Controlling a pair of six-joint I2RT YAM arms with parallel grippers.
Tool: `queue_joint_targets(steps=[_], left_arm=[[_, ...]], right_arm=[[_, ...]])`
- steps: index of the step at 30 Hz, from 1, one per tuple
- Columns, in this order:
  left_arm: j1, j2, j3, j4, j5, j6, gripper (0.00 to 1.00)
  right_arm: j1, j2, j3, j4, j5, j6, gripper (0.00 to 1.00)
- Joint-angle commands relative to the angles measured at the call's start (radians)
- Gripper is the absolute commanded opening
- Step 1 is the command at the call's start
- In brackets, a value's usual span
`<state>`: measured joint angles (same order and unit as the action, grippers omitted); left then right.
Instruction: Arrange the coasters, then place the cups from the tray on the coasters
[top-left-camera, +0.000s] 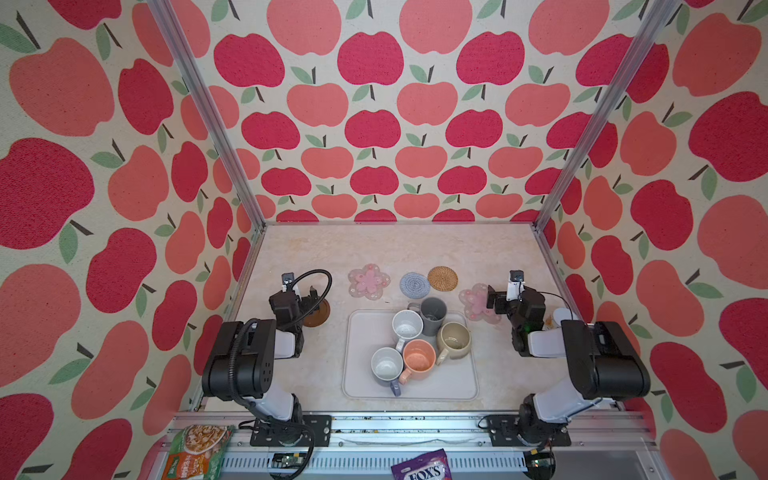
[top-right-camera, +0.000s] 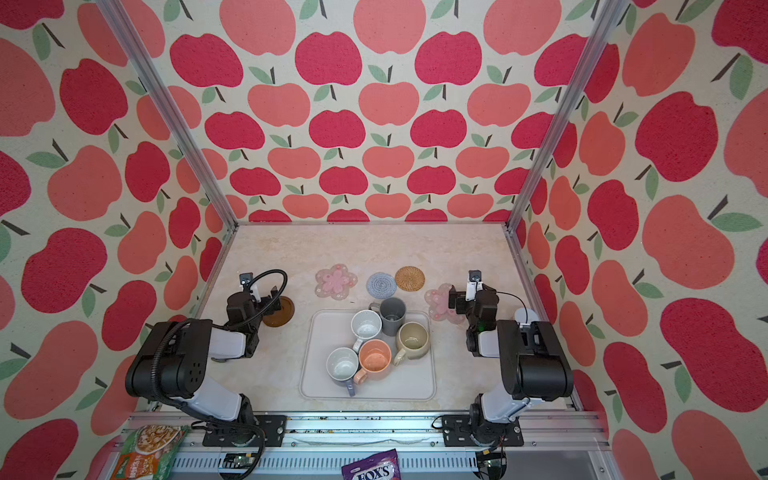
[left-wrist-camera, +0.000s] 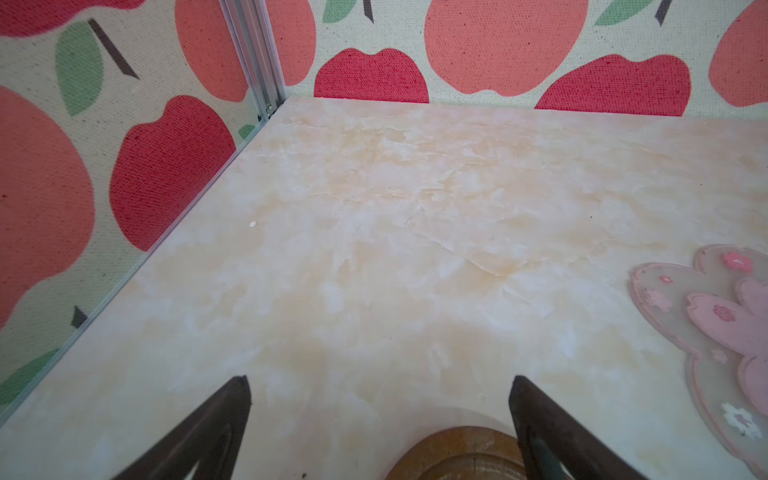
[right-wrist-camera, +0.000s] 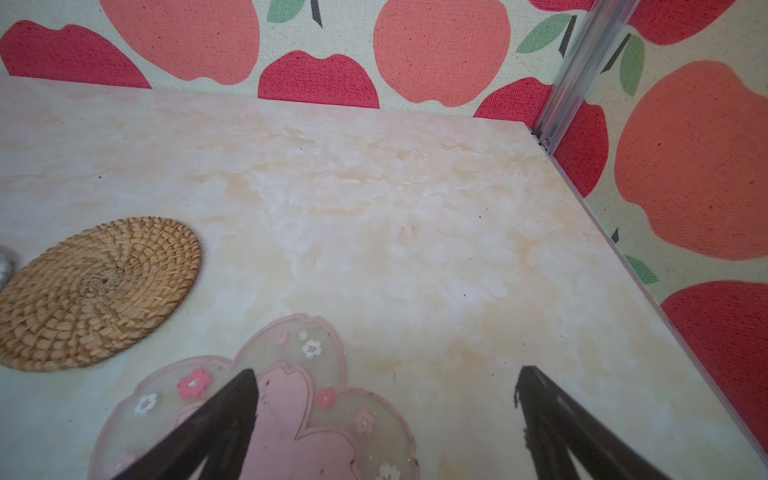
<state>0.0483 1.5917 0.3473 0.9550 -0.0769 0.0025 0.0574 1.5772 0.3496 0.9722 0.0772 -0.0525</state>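
Marble-look counter (top-left-camera: 395, 249) shows in both top views. Five cups (top-left-camera: 417, 359) crowd the tray (top-left-camera: 365, 374) between the arms, none on a coaster. The left gripper (top-left-camera: 312, 296) hangs over the brown disc coaster (top-left-camera: 322, 318), the right gripper (top-left-camera: 492, 300) over a pink flower coaster (top-left-camera: 473, 305).

Left wrist view: jaws spread wide and empty, the disc just below them.

Right wrist view: jaws equally wide and empty, poised over the flower's edge, the rattan coaster (right-wrist-camera: 95, 291) near.

Arranging the coasters looks like the step in hand. The next move likely calls for a low pinch on a thin edge.
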Motion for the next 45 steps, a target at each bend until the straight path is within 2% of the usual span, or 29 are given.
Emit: queue_joint_targets(steps=[1, 45], left_arm=[[0.02, 0.02, 0.033, 0.008, 0.029, 0.003, 0.99], [0.035, 0.018, 0.038, -0.004, 0.05, -0.006, 0.99]], right_arm=[[-0.003, 0.009, 0.018, 0.013, -0.025, -0.01, 0.99], [-0.013, 0.011, 0.022, 0.006, -0.039, -0.001, 0.99]])
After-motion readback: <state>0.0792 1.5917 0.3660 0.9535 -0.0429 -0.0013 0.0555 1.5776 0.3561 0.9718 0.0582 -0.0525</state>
